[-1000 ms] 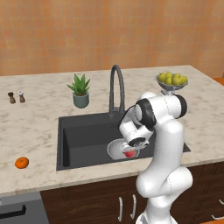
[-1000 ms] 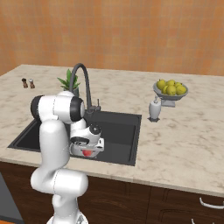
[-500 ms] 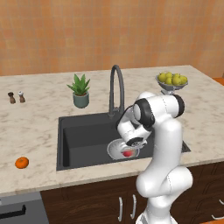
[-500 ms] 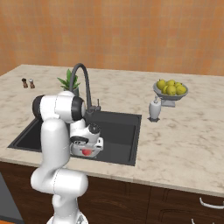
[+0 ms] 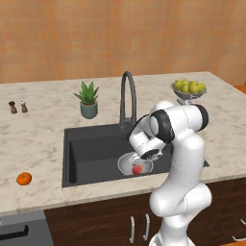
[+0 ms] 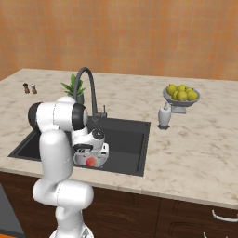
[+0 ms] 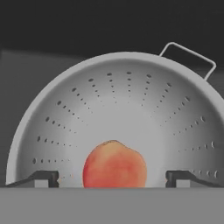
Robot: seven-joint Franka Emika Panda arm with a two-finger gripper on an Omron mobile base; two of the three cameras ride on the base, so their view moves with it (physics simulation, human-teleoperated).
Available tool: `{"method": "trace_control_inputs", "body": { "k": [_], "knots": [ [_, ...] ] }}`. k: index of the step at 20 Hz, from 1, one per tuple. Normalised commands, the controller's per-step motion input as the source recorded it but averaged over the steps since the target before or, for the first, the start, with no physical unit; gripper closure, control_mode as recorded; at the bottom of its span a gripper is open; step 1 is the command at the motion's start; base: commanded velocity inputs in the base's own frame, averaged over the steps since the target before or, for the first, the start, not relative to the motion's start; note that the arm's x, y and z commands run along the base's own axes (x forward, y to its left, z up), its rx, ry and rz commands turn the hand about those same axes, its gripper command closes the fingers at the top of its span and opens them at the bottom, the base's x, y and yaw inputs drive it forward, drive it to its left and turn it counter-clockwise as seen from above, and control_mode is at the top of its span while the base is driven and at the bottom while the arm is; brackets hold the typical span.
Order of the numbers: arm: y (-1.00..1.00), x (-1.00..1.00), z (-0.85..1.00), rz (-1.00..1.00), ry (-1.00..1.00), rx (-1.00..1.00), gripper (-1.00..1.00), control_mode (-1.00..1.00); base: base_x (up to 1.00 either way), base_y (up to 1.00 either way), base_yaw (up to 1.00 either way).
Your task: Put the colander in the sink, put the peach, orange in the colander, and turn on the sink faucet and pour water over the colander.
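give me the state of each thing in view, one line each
round silver-grey perforated metal colander: upright in the sink, holding the peach
pinkish-red round peach: resting in the colander, between the pincer tips, free of both
bright orange round fruit: on the counter left of the sink
dark charcoal rectangular sink: no water seen
dark grey gooseneck faucet: no water running
pincer: open

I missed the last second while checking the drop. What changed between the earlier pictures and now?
The gripper opened wider and let go of the peach, which now lies in the colander with the fingertips apart on either side. The arm barely moved. The colander stayed in the sink; the orange stayed on the counter.
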Motion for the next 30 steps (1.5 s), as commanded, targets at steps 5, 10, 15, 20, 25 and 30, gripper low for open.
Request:
{"method": "trace_control_inputs", "body": {
  "k": [5, 10, 15, 20, 25, 30],
  "knots": [
    [-0.14, -0.05, 0.46, 0.0, 0.0, 0.0, -1.0, -1.0, 0.0, 0.0, 0.0],
    [-0.3, -0.36, 0.59, 0.0, 0.0, 0.0, -1.0, -1.0, 0.0, 0.0, 0.0],
    [-0.23, -0.41, 0.7, 0.0, 0.0, 0.0, -1.0, -1.0, 0.0, 0.0, 0.0],
    [-0.04, -0.39, 0.86, 0.0, 0.0, 0.0, -1.0, -1.0, 0.0, 0.0, 0.0],
    [0.0, -0.24, 0.99, 0.0, 0.0, 0.01, -1.0, -1.0, 0.0, 0.0, 0.0],
    [-0.01, -0.46, 0.81, 0.0, 0.02, 0.01, -1.0, -1.0, 0.0, 0.0, 0.0]
  ]
}}
